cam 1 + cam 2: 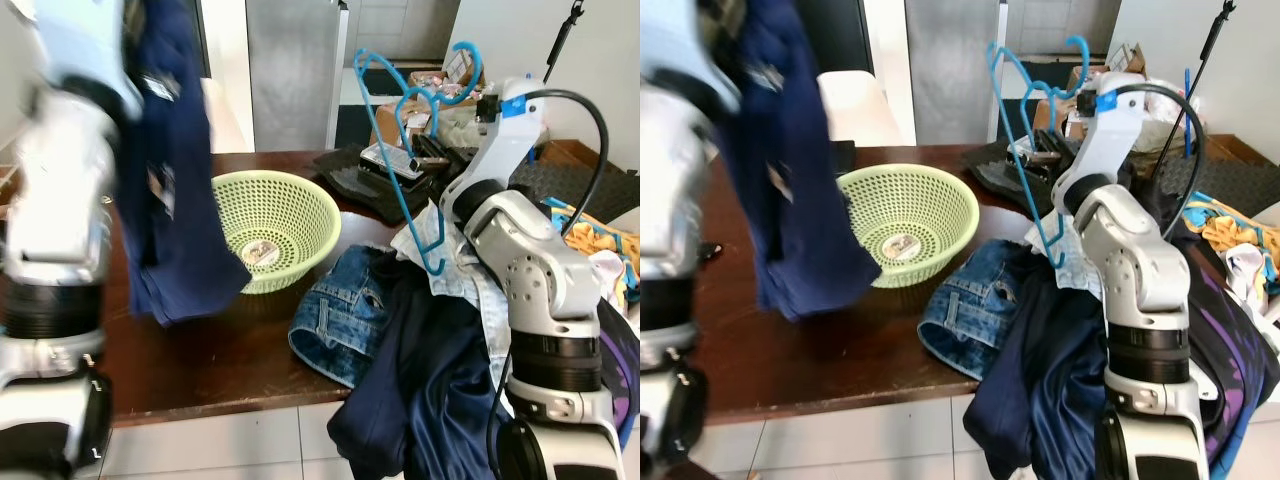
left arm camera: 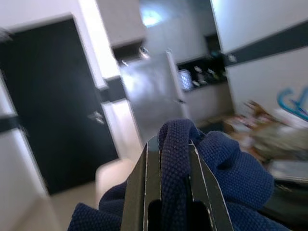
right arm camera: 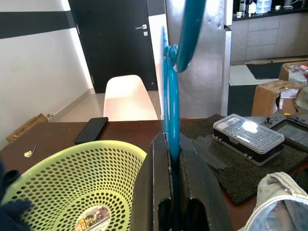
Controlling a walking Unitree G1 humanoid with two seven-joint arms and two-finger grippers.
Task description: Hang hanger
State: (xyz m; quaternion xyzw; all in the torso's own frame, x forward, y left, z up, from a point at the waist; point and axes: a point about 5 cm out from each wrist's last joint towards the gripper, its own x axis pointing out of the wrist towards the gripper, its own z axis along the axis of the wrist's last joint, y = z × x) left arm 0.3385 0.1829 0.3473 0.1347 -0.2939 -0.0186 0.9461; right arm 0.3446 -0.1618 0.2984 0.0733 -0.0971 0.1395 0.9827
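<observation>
A light-blue plastic hanger (image 1: 397,176) stands raised over the table's right side, hook uppermost. My right gripper (image 3: 172,142) is shut on its bar (image 3: 171,96), to the right of the green basket. At the left a navy garment (image 1: 170,190) hangs from above, down to the tabletop beside the basket. My left gripper (image 2: 168,149) is shut on a bunched fold of that navy cloth (image 2: 216,173), held high. The left arm (image 1: 60,230) looks blurred.
A green perforated basket (image 1: 275,225) sits mid-table on the brown table (image 1: 200,360). Jeans (image 1: 345,310) and a heap of dark clothes (image 1: 420,390) spill over the front right edge. A black mat with a clear case (image 3: 248,132), a phone (image 3: 91,130) and a white chair (image 3: 129,98) lie beyond.
</observation>
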